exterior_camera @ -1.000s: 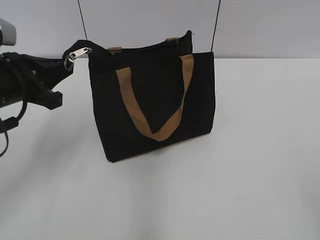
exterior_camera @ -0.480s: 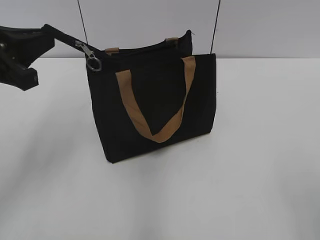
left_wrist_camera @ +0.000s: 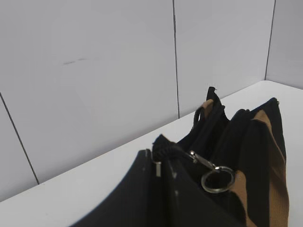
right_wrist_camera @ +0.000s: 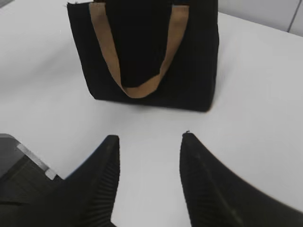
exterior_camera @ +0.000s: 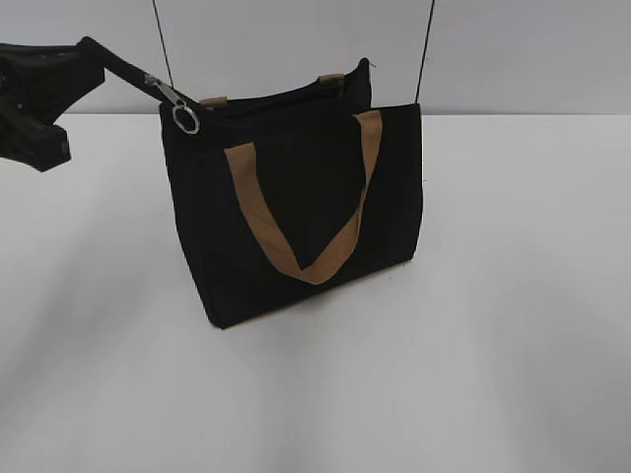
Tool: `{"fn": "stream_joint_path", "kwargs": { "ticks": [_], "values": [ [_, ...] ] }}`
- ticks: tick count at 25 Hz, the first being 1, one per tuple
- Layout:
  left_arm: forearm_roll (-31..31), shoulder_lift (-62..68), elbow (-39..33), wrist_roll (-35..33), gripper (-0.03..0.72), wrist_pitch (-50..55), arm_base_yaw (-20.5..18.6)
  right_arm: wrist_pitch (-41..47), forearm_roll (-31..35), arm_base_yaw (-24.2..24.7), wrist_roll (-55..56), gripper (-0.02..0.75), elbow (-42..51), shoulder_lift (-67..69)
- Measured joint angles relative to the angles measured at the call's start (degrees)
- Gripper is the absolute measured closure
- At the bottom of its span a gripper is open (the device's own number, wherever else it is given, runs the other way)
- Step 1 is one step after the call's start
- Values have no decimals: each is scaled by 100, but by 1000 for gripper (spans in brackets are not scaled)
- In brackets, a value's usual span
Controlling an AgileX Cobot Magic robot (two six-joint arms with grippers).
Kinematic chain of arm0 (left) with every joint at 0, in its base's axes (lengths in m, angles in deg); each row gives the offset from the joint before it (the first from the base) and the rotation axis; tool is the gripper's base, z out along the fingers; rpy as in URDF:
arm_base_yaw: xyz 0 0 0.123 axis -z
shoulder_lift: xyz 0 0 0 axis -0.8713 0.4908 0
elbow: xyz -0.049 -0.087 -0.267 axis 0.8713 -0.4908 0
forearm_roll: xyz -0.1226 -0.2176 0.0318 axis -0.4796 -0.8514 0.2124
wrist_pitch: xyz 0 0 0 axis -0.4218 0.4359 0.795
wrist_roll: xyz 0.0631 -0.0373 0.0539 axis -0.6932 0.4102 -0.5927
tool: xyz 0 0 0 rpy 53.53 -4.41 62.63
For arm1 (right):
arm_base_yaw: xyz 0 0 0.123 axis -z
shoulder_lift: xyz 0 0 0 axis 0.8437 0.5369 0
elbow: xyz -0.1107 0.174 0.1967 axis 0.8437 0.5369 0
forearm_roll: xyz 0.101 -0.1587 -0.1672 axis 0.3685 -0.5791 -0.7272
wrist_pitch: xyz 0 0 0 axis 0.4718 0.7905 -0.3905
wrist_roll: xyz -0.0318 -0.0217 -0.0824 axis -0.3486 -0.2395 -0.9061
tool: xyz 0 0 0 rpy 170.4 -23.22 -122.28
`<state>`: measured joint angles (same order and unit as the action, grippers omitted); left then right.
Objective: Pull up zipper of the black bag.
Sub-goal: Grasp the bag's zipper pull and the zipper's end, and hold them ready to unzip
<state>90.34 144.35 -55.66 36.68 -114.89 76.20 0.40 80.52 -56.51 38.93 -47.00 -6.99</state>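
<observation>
The black bag (exterior_camera: 296, 217) stands upright on the white table, one tan handle hanging down its front. The zipper track (exterior_camera: 281, 98) runs along its top edge. The silver pull with a ring (exterior_camera: 182, 113) dangles at the bag's top left corner. My left gripper (exterior_camera: 91, 54) is up at the left, shut on the black fabric tail at the zipper's end, which is stretched taut. In the left wrist view the jaws (left_wrist_camera: 160, 158) pinch that tail and the ring pull (left_wrist_camera: 218, 179) hangs free just beyond them. My right gripper (right_wrist_camera: 149, 142) is open and empty, in front of the bag (right_wrist_camera: 142, 52).
Two thin black seams between the wall panels rise behind the bag out of the top of the frame. A grey panelled wall (left_wrist_camera: 118, 71) stands close behind the bag. The white table (exterior_camera: 513, 345) stretches to the front and right.
My left gripper has moved up and to the left, pulling the fabric tail taut. The silver pull flipped from pointing left to hanging down. The bag's top left corner shifted slightly left.
</observation>
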Motion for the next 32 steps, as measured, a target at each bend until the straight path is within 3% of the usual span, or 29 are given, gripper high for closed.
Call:
{"fn": "stream_joint_path", "kwargs": {
  "ticks": [6,13,23,28,32],
  "values": [
    [-6,237,0,11,671,-204,0,-265,1657,0,-1816,415,-123,1300],
    [-83,445,0,11,671,-515,0,-343,2350,-115,-2810,415,-701,2564],
    [-261,457,225,11,671,-511,0,-1912,2371,-2334,-2988,415,-1487,4174],
    [-261,460,236,11,671,-501,0,-2423,2375,-3044,-3091,415,-2255,5197],
    [-261,460,236,11,671,-483,0,-2646,2375,-3340,-3221,415,-2845,5854]
  ]
}}
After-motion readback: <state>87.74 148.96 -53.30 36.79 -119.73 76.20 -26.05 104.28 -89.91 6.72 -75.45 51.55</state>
